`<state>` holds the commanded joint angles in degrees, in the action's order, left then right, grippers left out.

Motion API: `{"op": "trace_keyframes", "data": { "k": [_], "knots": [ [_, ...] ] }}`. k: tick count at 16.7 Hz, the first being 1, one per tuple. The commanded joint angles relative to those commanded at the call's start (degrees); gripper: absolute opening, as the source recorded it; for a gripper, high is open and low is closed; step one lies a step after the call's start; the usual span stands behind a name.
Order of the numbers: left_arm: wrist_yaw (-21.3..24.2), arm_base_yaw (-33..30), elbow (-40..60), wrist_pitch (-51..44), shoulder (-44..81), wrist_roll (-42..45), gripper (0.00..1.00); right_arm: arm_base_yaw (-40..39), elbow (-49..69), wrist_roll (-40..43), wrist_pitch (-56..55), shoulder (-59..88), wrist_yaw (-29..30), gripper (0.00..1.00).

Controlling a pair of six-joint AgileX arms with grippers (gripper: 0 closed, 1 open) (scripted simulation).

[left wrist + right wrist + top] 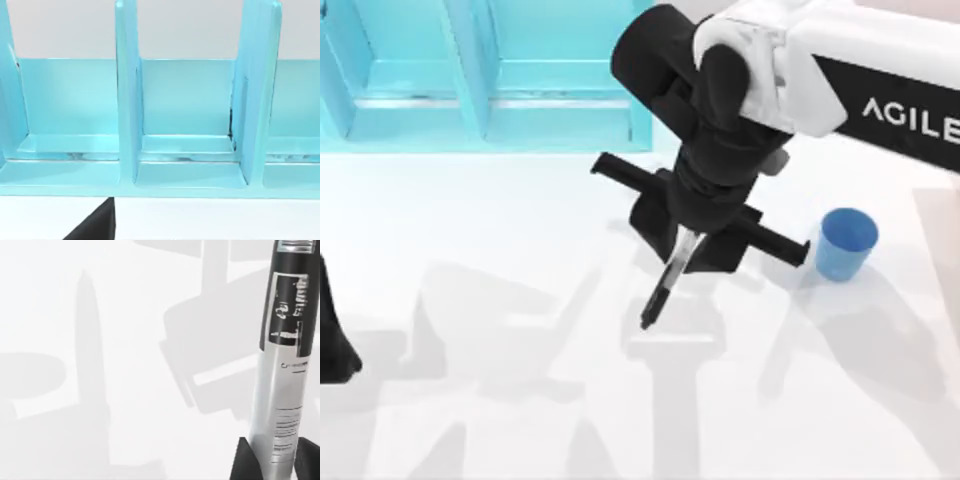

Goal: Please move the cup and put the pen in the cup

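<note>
Blue cup point(845, 242) is being shown upright at the table's point(470, 300) right in the top view, near the right gripper point(682, 250), while the left arm point(332, 330) is being kept at the left edge. Turquoise shelving point(190, 150) is being faced in the left wrist view. Grey-white pen point(285, 390) is being pinched between black fingers point(242, 462) in the right wrist view.

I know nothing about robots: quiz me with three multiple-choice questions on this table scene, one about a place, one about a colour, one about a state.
1. Where does the cup stand?
A. on the table's right side
B. inside the shelf unit
C. at the table's left edge

2. What colour is the shelf unit?
A. red
B. turquoise
C. yellow

3. What is the pen doing?
A. lying flat on the table
B. standing in the cup
C. held in the right gripper

Answers: 1 A, it stands right of the arm; 2 B, its walls are turquoise; 3 C, the fingers clamp its barrel.
</note>
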<state>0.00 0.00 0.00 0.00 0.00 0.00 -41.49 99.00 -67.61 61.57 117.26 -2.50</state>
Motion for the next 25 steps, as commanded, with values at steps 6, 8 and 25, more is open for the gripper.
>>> {"op": "trace_keyframes", "data": {
  "k": [6, 8, 25],
  "knots": [
    [0.0, 0.0, 0.0, 0.0, 0.0, 0.0, 1.0, -0.9, -4.8, 5.3, -8.4, -1.5, 6.2, 0.0],
    [0.0, 0.0, 0.0, 0.0, 0.0, 0.0, 1.0, -0.9, -9.7, 9.2, -15.7, -2.5, 11.1, 0.0],
    [0.0, 0.0, 0.0, 0.0, 0.0, 0.0, 1.0, -5.7, -59.8, 58.2, -100.9, -24.5, 57.8, 0.0]
  ]
}}
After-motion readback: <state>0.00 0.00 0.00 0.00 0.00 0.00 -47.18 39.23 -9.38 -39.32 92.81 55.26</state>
